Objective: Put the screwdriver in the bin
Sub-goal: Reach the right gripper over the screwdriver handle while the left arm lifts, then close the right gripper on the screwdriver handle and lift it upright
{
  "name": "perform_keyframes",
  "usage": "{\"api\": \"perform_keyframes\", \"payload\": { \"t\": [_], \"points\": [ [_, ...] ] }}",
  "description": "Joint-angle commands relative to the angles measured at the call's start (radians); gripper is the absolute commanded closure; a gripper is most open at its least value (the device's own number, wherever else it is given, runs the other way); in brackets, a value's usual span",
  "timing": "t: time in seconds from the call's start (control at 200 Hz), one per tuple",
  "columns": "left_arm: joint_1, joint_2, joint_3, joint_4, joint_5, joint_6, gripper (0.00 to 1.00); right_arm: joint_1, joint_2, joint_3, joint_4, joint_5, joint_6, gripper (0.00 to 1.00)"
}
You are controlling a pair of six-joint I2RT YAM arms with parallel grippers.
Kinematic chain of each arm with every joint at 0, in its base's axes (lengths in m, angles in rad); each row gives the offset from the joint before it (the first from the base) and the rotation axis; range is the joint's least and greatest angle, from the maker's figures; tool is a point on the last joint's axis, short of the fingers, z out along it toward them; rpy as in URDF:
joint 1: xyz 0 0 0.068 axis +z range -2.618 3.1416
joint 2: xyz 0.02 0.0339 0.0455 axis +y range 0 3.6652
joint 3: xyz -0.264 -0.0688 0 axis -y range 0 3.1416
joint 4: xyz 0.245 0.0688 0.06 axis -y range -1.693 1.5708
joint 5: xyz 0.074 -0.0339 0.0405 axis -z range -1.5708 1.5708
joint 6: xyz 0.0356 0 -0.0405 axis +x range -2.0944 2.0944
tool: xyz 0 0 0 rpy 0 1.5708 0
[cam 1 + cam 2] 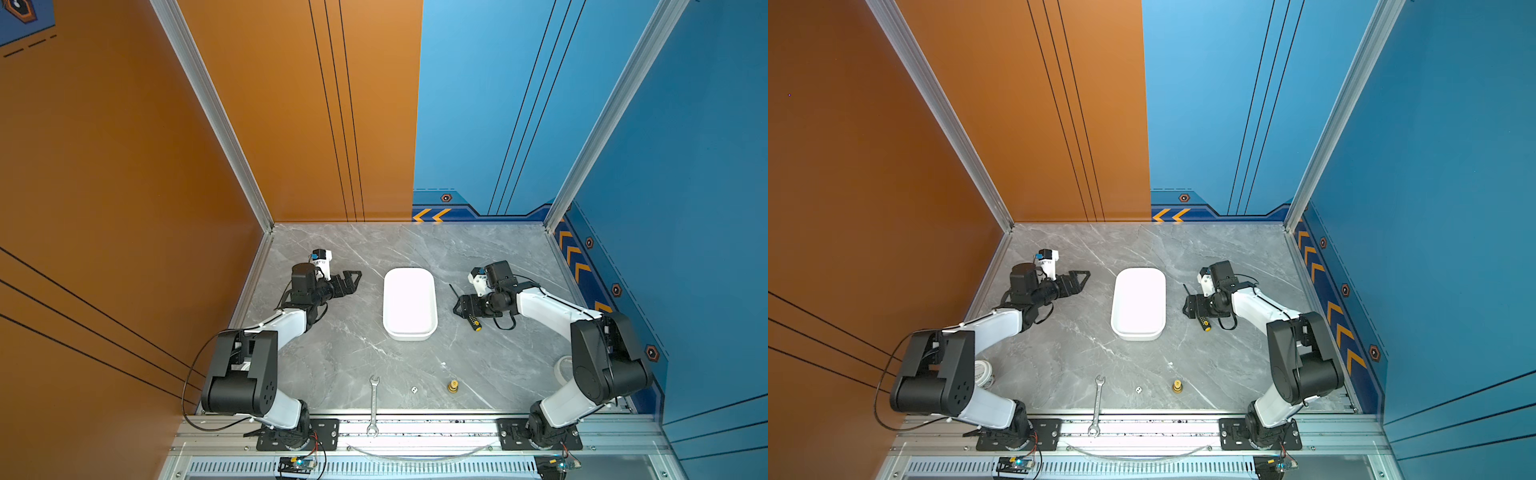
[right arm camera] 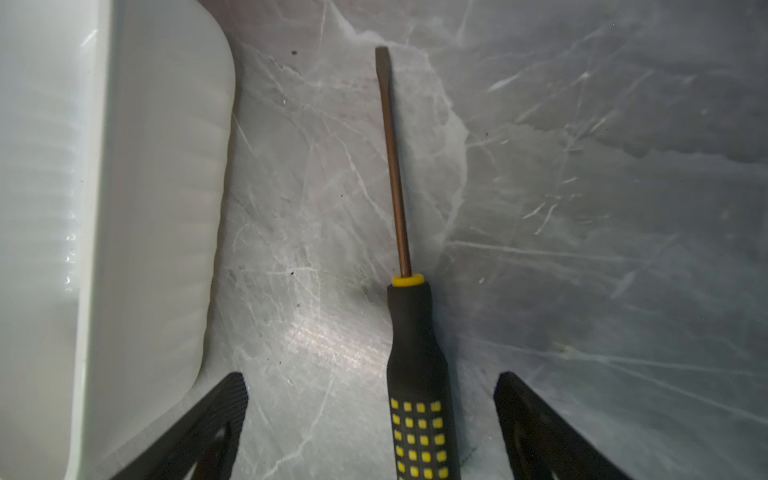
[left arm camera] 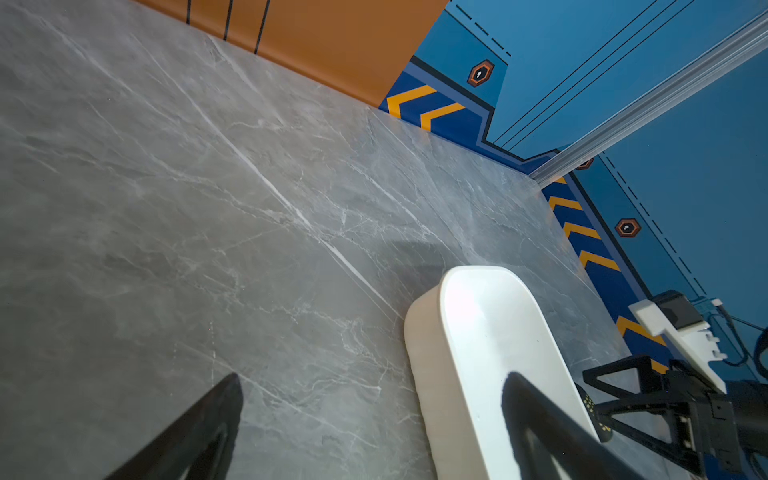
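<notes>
The screwdriver (image 2: 415, 374) lies flat on the grey marble table, just right of the bin, its yellow-dotted black handle (image 1: 473, 322) toward the front and its thin shaft pointing back. My right gripper (image 2: 370, 375) is open and low over it, one finger on each side of the handle with a gap on both sides; both top views show this gripper (image 1: 461, 307) (image 1: 1190, 306) over the handle (image 1: 1204, 323). The white bin (image 1: 409, 303) (image 1: 1138, 303) (image 2: 158, 187) stands empty mid-table. Left of the bin (image 3: 490, 332), my left gripper (image 1: 353, 280) (image 1: 1081, 279) (image 3: 374, 376) hovers open and empty.
A silver wrench (image 1: 373, 405) lies at the front edge, with a small white die (image 1: 414, 389) and a brass fitting (image 1: 453, 385) to its right. A whitish tape roll (image 1: 563, 368) is partly hidden behind the right arm. A white round object (image 1: 984, 374) sits behind the left arm.
</notes>
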Motion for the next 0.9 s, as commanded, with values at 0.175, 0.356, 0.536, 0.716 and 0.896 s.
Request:
{"api": "perform_keyframes", "payload": {
  "t": [0.175,0.356,0.536,0.716,0.896],
  "points": [
    [-0.04,0.047,0.129,-0.265,0.064,0.012,0.02,0.008,0.028,0.032,-0.103,0.076,0.009,0.15],
    [-0.08,0.062,0.187,-0.392,0.021,0.083,0.02,0.012,0.053,0.047,-0.118,0.108,0.005,0.19],
    [-0.111,0.095,0.219,-0.435,0.018,0.091,0.02,0.017,0.096,0.082,-0.156,0.128,0.0,0.29],
    [-0.13,0.102,0.227,-0.441,0.006,0.097,0.02,0.029,0.122,0.102,-0.178,0.166,-0.001,0.38],
    [-0.134,0.1,0.246,-0.481,-0.007,0.114,0.02,0.03,0.136,0.11,-0.193,0.186,0.001,0.5]
  ]
}}
